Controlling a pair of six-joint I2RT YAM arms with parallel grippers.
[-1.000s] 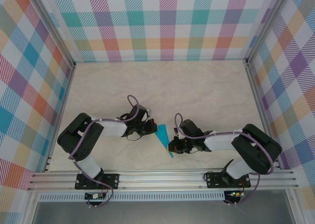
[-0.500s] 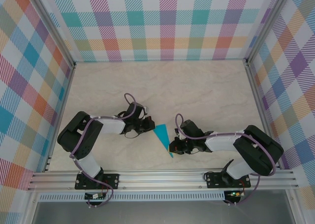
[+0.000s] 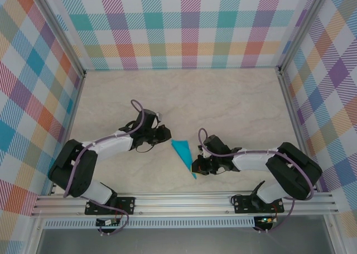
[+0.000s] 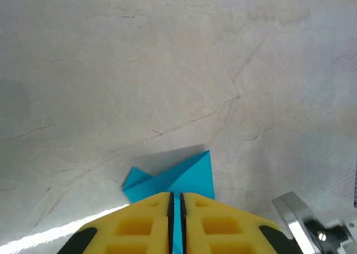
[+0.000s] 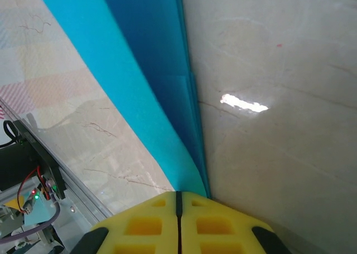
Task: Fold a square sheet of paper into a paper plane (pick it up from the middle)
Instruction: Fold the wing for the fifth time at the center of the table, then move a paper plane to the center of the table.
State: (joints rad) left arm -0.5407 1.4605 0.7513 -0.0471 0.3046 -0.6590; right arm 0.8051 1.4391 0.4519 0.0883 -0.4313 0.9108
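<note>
Plaid walls (image 3: 189, 25) ring the marbled tabletop (image 3: 234, 103) — at lower centre, right gripper (image 3: 194, 168) clenched on the paper plane (image 3: 182, 152)'s tip, left gripper (image 3: 167, 133) at its wide end, hold unclear.

In the top view we see the sharp tip of the paper plane (image 3: 182, 153) just past the right gripper (image 3: 195, 168), whose jaws are too small there for us to read. So are those of the left gripper (image 3: 166, 133), just off the plane's wide end.

From the left wrist, the left gripper (image 4: 176, 196) hides the near part of the paper plane (image 4: 189, 175), apart from a thin teal strip in its slit. The gripper itself is cut off by the bottom edge.

From the right wrist, the paper plane (image 5: 139, 64) runs off the top edge, and we lose its tip in the closed pinch of the right gripper (image 5: 178, 195).
</note>
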